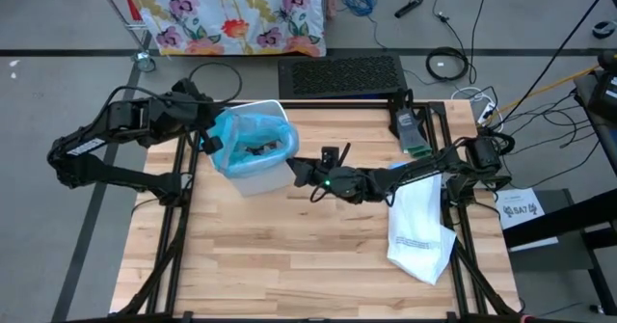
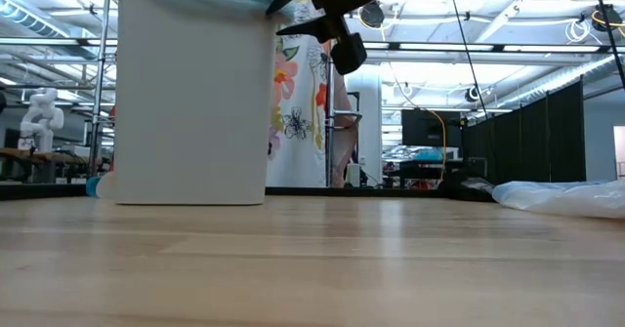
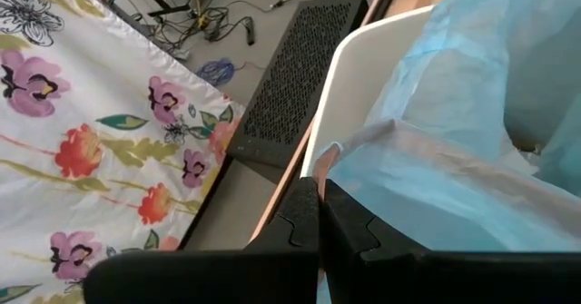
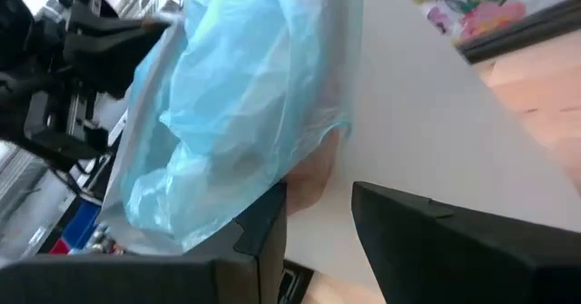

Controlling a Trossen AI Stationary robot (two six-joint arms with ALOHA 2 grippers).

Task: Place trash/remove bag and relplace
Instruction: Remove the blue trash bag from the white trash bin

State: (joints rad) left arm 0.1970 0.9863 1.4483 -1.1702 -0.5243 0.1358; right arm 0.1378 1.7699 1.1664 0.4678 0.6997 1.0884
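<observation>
On the table's far-left part you have the left gripper (image 1: 210, 140) at the left rim of the white rectangular plastic bin (image 1: 258, 176), fingers (image 3: 349, 231) pressed together; whether they pinch the film, you cannot tell. Your thin crinkly translucent light-blue plastic bin liner (image 1: 249, 130) sits in that bin, its edge folded out over the rim. Dark scraps of trash (image 1: 253, 150) lie inside the liner. Right of the bin, the right gripper (image 1: 299, 169) sits at the bin's right wall near the top, fingers (image 4: 427, 236) apart, both outside the wall; contact unclear. Far right, the larger white plastic bag with small print (image 1: 420, 228) lies flat on the light wooden table (image 1: 289, 265), well apart from the bin.
</observation>
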